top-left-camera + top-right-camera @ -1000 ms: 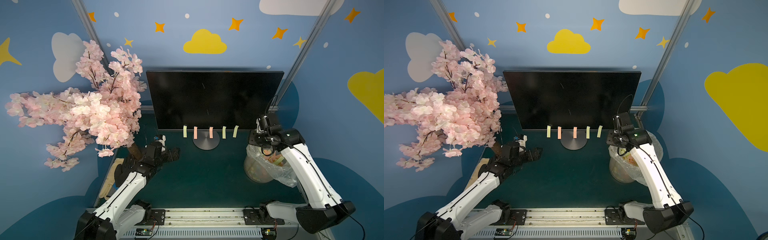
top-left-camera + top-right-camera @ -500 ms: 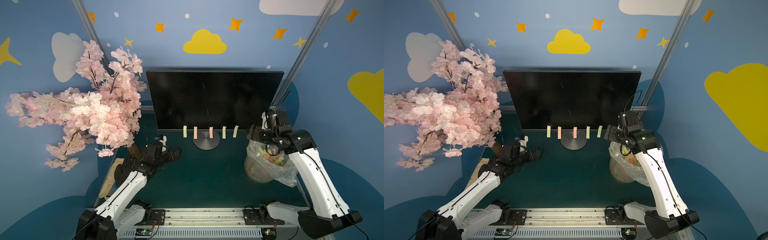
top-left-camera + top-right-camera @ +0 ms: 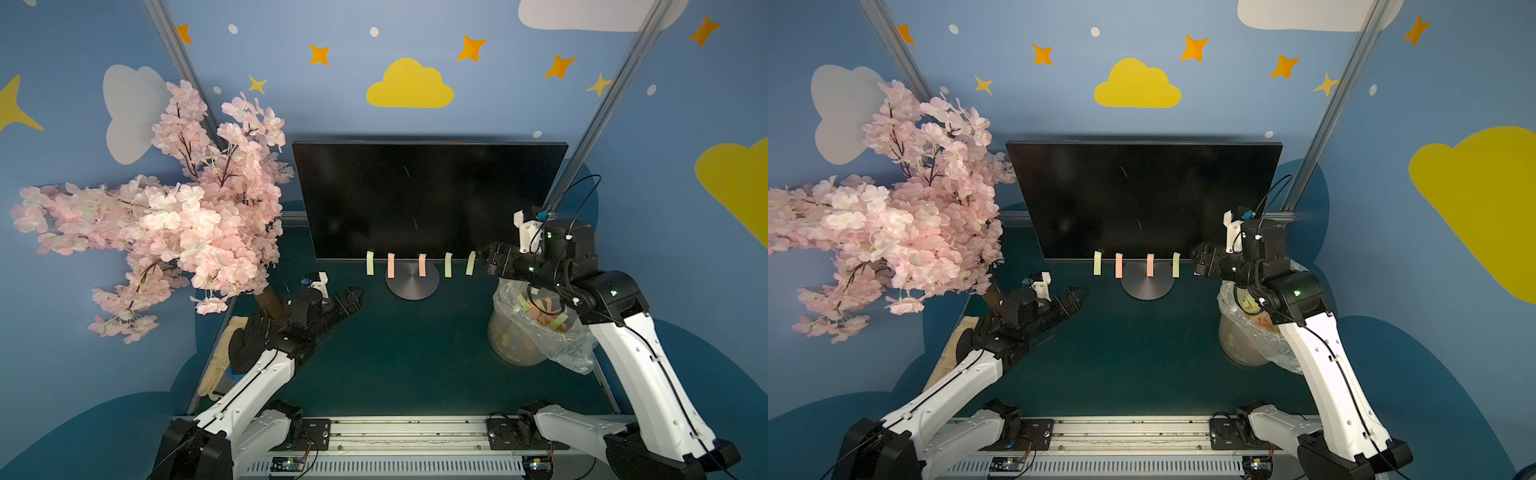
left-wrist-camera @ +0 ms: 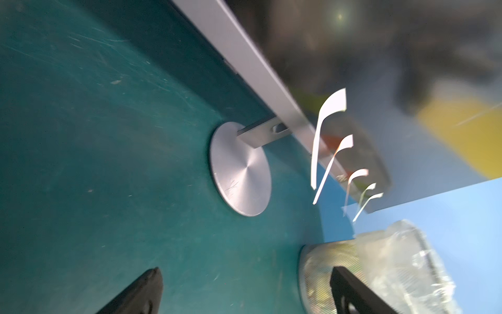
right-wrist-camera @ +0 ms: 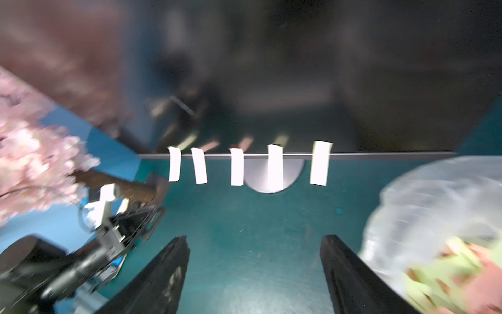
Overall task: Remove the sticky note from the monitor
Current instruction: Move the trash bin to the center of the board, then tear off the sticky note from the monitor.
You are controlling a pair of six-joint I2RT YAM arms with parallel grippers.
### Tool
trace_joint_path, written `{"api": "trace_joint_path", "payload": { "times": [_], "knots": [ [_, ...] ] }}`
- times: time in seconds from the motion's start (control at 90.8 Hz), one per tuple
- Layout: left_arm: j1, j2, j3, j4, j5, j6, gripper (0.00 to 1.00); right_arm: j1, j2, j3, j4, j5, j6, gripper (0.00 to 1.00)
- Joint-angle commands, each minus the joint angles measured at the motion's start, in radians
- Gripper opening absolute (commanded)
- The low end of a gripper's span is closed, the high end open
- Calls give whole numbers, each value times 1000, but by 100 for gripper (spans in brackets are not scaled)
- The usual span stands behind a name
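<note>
Right wrist view: right gripper (image 5: 254,239), released and empty, faced the end sticky note (image 5: 320,163); pinching its free edge seemed next.

Five pale paper sticky notes (image 5: 237,170) hang in a row from the lower edge of the dark flat monitor (image 5: 298,81), above the teal bench (image 5: 244,217). The black right gripper (image 5: 255,240) stands spread and empty, near a clear plastic-lined bin (image 5: 434,195).

Both top views dim, evenly lit, sharp; soft shadow on the blue wall (image 3: 415,124) just above the large flat black monitor screen (image 3: 428,199). Right wrist view motion-smeared in the background. Under the monitor's lower edge the paper sticky-note strips (image 5: 275,167) blow out white. Lamp glare spot (image 4: 339,16) on its defocused glass.
</note>
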Motion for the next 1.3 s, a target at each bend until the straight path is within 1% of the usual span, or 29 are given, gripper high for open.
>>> {"api": "trace_joint_path", "payload": {
  "times": [0.0,0.11,0.253,0.374,0.463,0.617,0.837,1.288],
  "knots": [
    [-2,21,22,104,18,-89,100,65,22,-10,84,-74,-10,81],
    [-2,37,40,126,21,-112,100,151,46,-41,117,-48,-5,81],
    [-2,61,78,120,24,-98,100,250,73,-89,160,-7,-2,80],
    [-1,101,117,121,44,-86,100,300,95,-109,187,8,-4,80],
    [-2,142,146,138,73,-91,98,327,107,-133,212,10,3,80],
    [-1,222,194,174,138,-103,92,359,119,-175,268,13,18,80],
    [-1,299,227,216,166,-107,84,383,127,-197,291,41,22,80],
    [14,353,231,274,175,-110,65,384,134,-198,286,64,21,80]
  ]
}}
